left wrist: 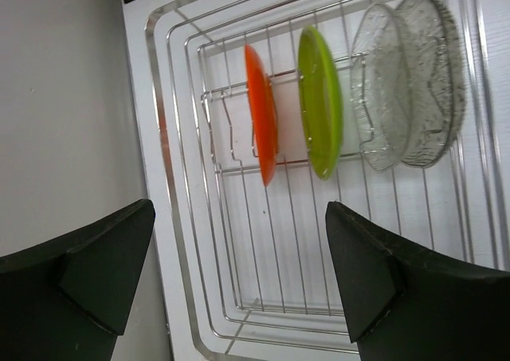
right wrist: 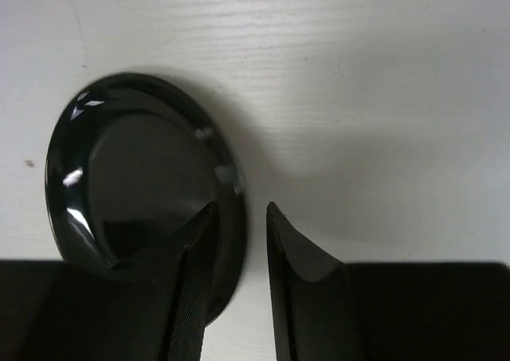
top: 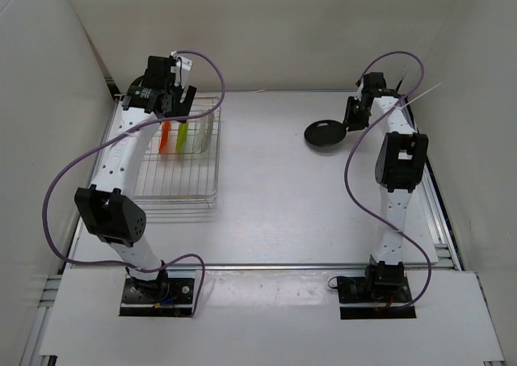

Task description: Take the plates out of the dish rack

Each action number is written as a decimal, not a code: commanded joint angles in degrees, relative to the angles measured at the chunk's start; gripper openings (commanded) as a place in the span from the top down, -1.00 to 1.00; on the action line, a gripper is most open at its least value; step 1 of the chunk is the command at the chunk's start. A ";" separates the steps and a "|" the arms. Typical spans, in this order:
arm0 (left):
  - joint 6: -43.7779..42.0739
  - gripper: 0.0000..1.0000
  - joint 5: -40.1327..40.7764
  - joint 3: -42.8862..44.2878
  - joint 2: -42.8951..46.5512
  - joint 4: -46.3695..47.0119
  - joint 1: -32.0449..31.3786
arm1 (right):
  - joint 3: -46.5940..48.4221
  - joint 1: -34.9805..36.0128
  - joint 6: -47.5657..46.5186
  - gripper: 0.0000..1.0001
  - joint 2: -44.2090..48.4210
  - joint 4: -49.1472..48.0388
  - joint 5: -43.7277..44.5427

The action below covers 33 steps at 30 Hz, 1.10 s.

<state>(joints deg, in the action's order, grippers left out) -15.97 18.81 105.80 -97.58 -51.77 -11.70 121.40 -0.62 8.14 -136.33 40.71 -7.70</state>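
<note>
The silver wire dish rack (top: 179,195) stands at the left of the table and fills the left wrist view (left wrist: 191,249). In it the orange-red plate (top: 165,136) (left wrist: 261,114), the lime green plate (top: 182,136) (left wrist: 320,102) and the clear plate (top: 203,132) (left wrist: 382,86) stand on edge in a row. A second clear round outline shows just behind the clear one. My left gripper (top: 179,101) (left wrist: 239,206) hovers open and empty above the rack's far end. The black plate (top: 325,132) (right wrist: 135,178) rests tilted on the table. My right gripper (top: 354,120) (right wrist: 241,209) straddles its rim, jaws narrowly apart, with a gap beside the rim.
White walls enclose the table on the left, back and right. The rack's near half holds no plates. A purple cable loops from each arm. The left wall is close beside the rack (left wrist: 64,122).
</note>
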 commanded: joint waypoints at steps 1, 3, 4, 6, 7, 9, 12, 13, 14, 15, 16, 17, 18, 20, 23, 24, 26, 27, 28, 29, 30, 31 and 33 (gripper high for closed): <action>0.85 -0.98 -0.79 -0.68 3.63 1.85 2.90 | 1.20 0.01 -0.67 0.30 -0.34 1.22 -0.65; 1.64 -0.98 -1.75 -0.68 3.10 1.85 4.75 | 0.68 0.01 -1.20 0.30 -0.34 1.22 -0.65; 2.51 -0.98 -3.41 -0.68 3.10 1.85 5.28 | 0.68 0.01 -1.20 0.28 -0.34 1.22 -0.65; 3.74 -0.98 -6.31 -1.91 3.10 2.90 6.34 | 0.68 0.01 -1.20 0.18 1.24 1.22 -0.65; 3.75 -0.98 -7.72 -2.61 3.10 2.90 7.39 | 0.68 0.01 -1.20 0.07 1.85 1.74 -0.04; 4.97 -0.98 -12.36 -3.40 3.63 3.68 8.53 | 0.68 0.01 -1.20 -0.01 4.49 1.74 1.46; 6.03 -0.98 -19.04 -3.93 3.63 3.69 10.03 | 0.68 -0.52 -1.20 -0.50 9.49 1.74 5.57; 6.03 -0.98 -20.29 -3.93 3.02 4.21 10.56 | 0.68 -0.52 -1.20 -0.63 10.90 1.74 6.81; 6.03 -0.98 -21.52 -3.93 2.23 4.22 10.56 | -0.11 -0.52 -1.20 -0.72 13.78 1.74 7.87; 6.64 -0.98 -23.10 -3.41 2.22 4.22 11.17 | -0.12 -0.52 -1.20 -0.82 15.21 2.35 8.58; 7.26 -0.98 -23.81 -3.41 1.26 5.09 11.18 | -0.81 -0.52 -1.20 -1.00 16.44 2.36 8.58; 7.27 -0.98 -24.69 -3.41 -0.14 5.10 11.79 | -0.82 -0.52 -1.72 -1.00 18.45 3.49 9.11; 7.87 -0.98 -26.09 -2.54 -0.85 5.10 11.79 | -0.82 -0.52 -1.73 -1.00 19.43 5.07 8.59; 7.88 -0.98 -26.80 -1.82 -2.26 5.62 12.31 | -0.82 -0.52 -2.34 -1.00 22.23 6.75 7.71; 8.41 -0.98 -27.33 -0.68 -4.98 6.85 13.46 | -2.75 -0.52 -3.83 -1.00 26.27 8.77 5.08; 8.41 -0.98 -27.33 0.01 -6.64 6.86 13.46 | -3.45 -0.52 -4.44 -0.98 27.34 9.56 4.28; 8.41 -0.98 -27.33 1.60 -8.41 6.86 14.07 | -6.34 -0.52 -4.45 -0.95 30.50 9.56 1.92; 8.41 -0.95 -26.46 1.60 -9.29 6.86 14.08 | -7.49 -0.52 -4.45 -0.95 31.56 9.56 1.38; 8.41 -0.89 -25.93 2.39 -10.86 6.86 14.08 | -8.46 0.00 -4.45 -0.95 33.31 9.56 0.85; 8.41 -0.89 -25.14 3.18 -11.66 6.86 14.60 | -10.12 0.01 -4.45 -0.95 34.02 9.56 0.24; 8.41 -0.86 -25.14 3.19 -12.28 6.86 14.60 | -10.83 0.01 -4.45 -0.93 34.64 9.56 0.23; 8.93 -0.80 -25.14 3.19 -13.41 6.86 14.60 | -10.84 0.01 -4.45 -0.93 35.43 9.56 -0.38; 8.94 -0.74 -25.14 3.19 -14.03 6.86 15.13 | -12.15 0.62 -4.45 -0.93 36.13 9.56 -0.38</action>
<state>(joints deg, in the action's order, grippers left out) -7.70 -6.13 106.56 -112.51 -45.45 2.81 110.93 -0.51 4.27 -101.95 49.41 -6.22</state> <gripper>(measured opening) 0.880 0.963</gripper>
